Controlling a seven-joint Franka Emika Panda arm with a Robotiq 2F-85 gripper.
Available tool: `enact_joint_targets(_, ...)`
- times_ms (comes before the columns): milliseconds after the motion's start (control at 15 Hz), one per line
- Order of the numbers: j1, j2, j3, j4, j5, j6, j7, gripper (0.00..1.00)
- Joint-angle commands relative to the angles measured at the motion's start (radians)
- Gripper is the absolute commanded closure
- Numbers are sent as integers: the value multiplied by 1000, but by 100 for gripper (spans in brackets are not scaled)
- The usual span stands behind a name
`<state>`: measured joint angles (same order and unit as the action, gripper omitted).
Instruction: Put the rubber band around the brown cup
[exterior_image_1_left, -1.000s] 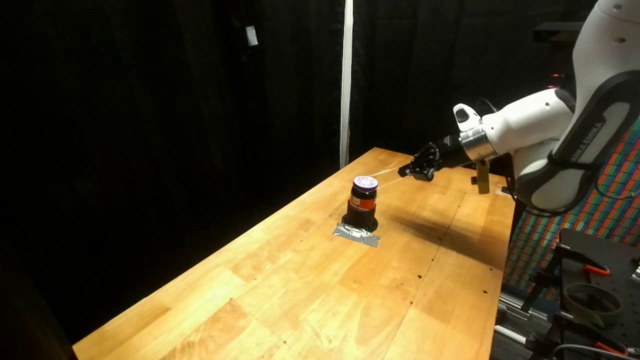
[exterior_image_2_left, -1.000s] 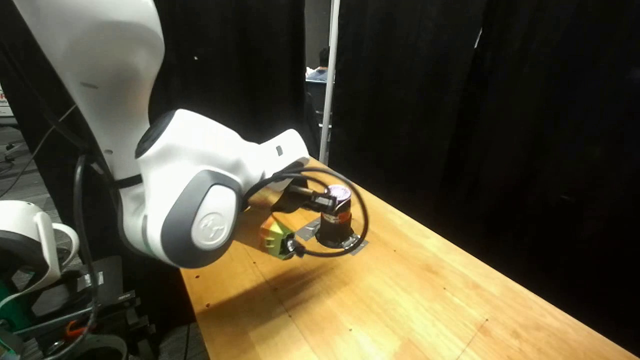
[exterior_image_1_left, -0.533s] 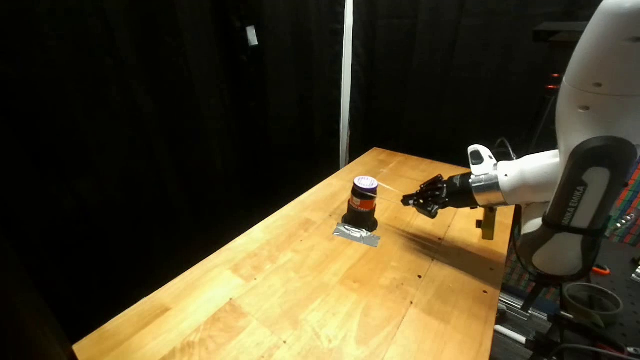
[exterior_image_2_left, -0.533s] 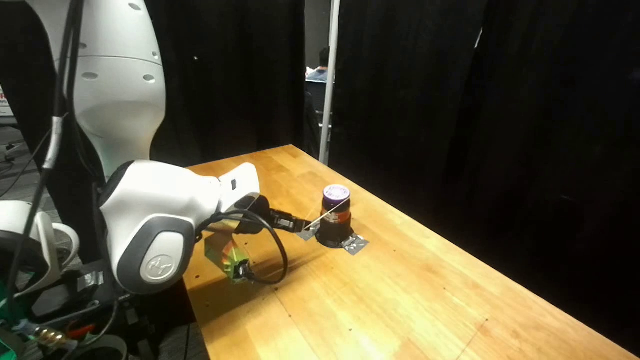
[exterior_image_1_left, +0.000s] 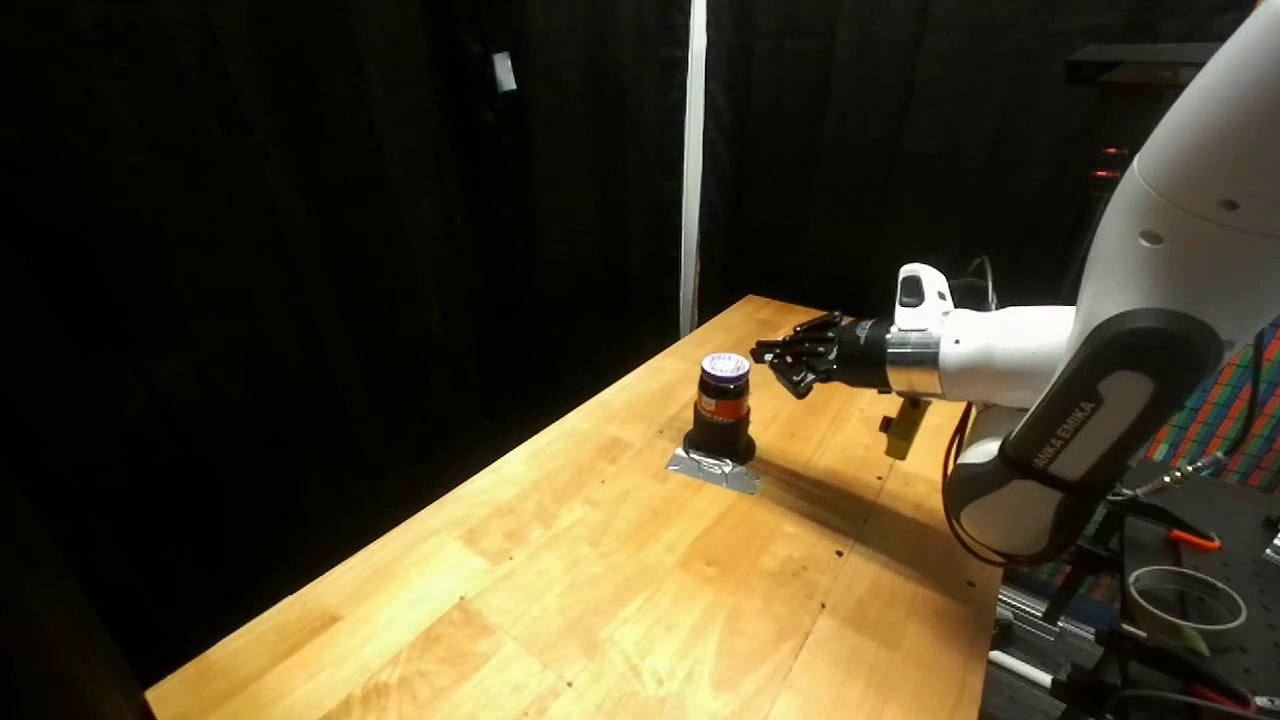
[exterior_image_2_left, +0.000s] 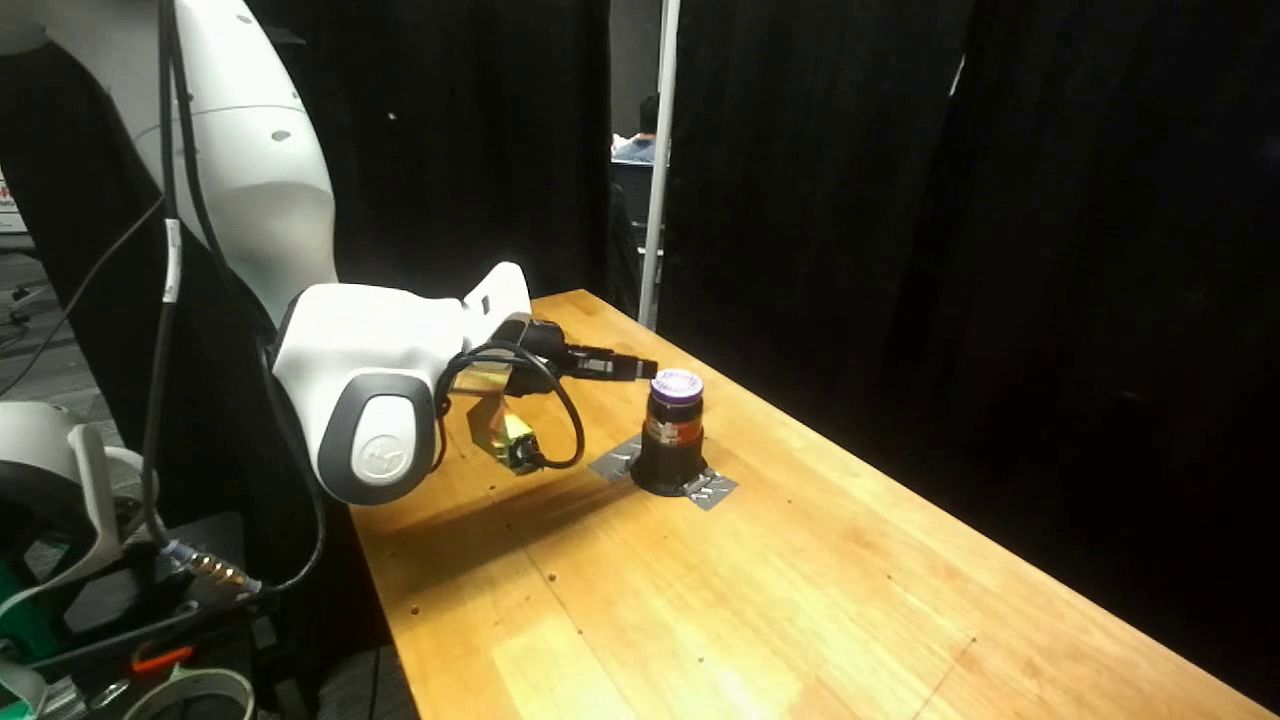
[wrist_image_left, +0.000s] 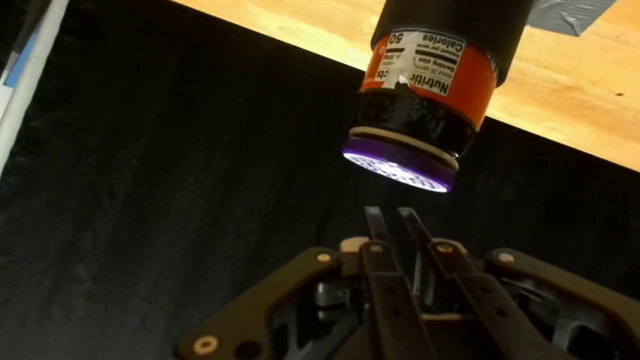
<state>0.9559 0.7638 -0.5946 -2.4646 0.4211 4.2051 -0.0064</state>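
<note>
One rubber band (wrist_image_left: 400, 139) left one end effector (wrist_image_left: 389, 210), encircling one jar (wrist_image_left: 425, 82).

Below the pincer (wrist_image_left: 390, 213) you have the wooden table (exterior_image_1_left: 620, 600), with grey tape (exterior_image_1_left: 712, 471) stuck on it; beyond the pincer you see black curtains (exterior_image_2_left: 880, 220), a pale pole (exterior_image_2_left: 657, 200) and, in an exterior view, a person (exterior_image_2_left: 638, 150); well apart from the pincer, and lower, lies a tape roll (exterior_image_1_left: 1170, 630).

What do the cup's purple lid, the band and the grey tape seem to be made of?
Purple lid: smooth coated metal or plastic, can't tell which; its top glares.
Band: likely rubber, matte tan, hugging the curve under the lid.
Grey tape: probably duct tape, silvery, with creases catching light.
</note>
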Motion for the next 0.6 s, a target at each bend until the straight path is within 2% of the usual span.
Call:
enact_joint_targets(0,-126,-44,142,5,73,46,-148,59)
enact_joint_targets(67,-151,-83,168,-14,70,12,-195,51)
enact_joint_targets(133,-167,-177,181,-41,62,-78,-281,44)
enact_joint_targets(200,-164,-205,182,-42,85,-139,-338,37)
enact_joint_targets(267,-90,-255,117,-59,129,-251,-389,28)
enact_joint_targets(333,-84,-299,107,-55,175,-319,-458,22)
enact_joint_targets(400,-23,-322,59,-27,266,-402,-525,15)
enact_joint_targets(533,124,-358,-86,20,440,-558,-677,1)
